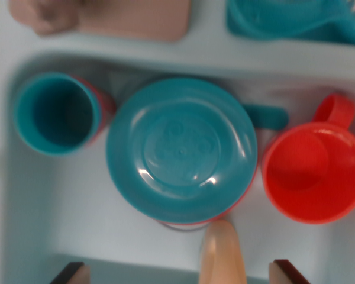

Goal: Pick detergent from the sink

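Glossy plastic in the pale sink [53, 207]: round teal plate [181, 149], teal cup [56, 112], red mug [313, 171]. Peach tapered detergent [220, 253] stands just below the plate. Pincer [178, 273] wide open, empty, fingertips [71, 273] straddling the detergent.

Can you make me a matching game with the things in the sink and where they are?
Things:
1. teal cup
2. teal plate
3. red mug
4. peach nozzle

Places in the wrist view:
A. far right, handle pointing up
B. bottom edge, between the tool's two tips
C. far left
D. middle

Pairs: 1-C, 2-D, 3-A, 4-B
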You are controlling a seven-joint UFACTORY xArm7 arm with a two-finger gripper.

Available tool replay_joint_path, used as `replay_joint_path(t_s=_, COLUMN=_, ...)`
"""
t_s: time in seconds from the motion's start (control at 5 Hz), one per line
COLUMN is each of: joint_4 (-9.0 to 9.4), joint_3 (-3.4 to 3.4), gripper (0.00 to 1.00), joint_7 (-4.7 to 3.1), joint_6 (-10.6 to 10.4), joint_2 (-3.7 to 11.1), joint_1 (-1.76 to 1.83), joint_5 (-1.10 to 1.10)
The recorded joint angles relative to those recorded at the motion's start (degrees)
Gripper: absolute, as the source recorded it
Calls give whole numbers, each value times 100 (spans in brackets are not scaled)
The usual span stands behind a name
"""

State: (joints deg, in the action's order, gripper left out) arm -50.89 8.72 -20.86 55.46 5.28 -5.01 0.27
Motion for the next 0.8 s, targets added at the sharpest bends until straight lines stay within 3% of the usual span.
replay_joint_path(t_s=0.2, joint_4=0, joint_3=0, gripper=0, joint_7=0, joint_6=0, joint_2=0, joint_1=0, joint_5=0)
replay_joint_path(t_s=0.4, joint_4=115, joint_3=24, gripper=0, joint_7=-68, joint_6=-108, joint_2=8, joint_1=-16, joint_5=6)
replay_joint_path(t_s=0.8, joint_4=187, joint_3=39, gripper=0, joint_7=-110, joint_6=-177, joint_2=13, joint_1=-26, joint_5=11)
